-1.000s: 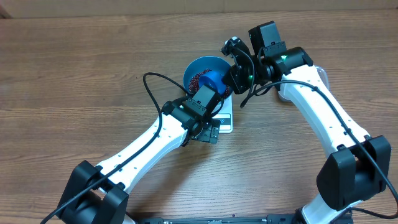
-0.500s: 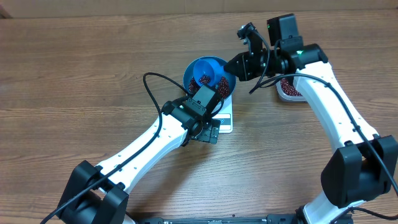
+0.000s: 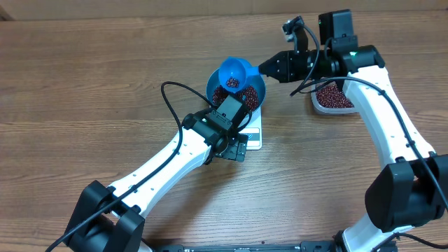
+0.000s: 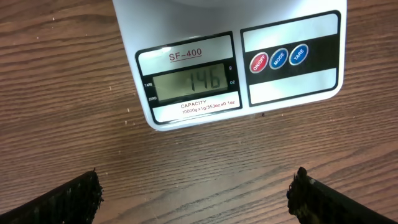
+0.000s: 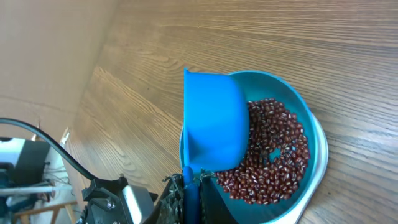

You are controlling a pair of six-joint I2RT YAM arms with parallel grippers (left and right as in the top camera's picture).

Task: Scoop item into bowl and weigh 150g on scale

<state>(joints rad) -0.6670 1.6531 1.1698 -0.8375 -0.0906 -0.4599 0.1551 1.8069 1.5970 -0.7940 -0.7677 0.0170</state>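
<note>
The bright blue bowl (image 3: 260,90) stands on the white scale (image 3: 255,135) and holds a layer of dark red-brown beans (image 3: 228,94). My right gripper (image 3: 269,68) is shut on the handle of a small blue scoop (image 3: 234,71), which hangs over the bowl's far rim. From the right wrist, the scoop (image 5: 214,118) covers part of the beans (image 5: 273,162) in the bowl (image 5: 318,146), with the right gripper (image 5: 191,194) clamped on its handle. My left gripper (image 4: 196,199) is open above bare table, just in front of the scale (image 4: 292,81), whose display reads 146.
A clear plastic tub (image 3: 334,96) of beans sits on the table to the right of the bowl, under my right arm. My left arm (image 3: 175,157) lies across the table's middle and hides part of the scale.
My right arm has swung back and to the right, lifting the scoop from inside the bowl to above its far rim and uncovering the tub. The left arm has not moved.
</note>
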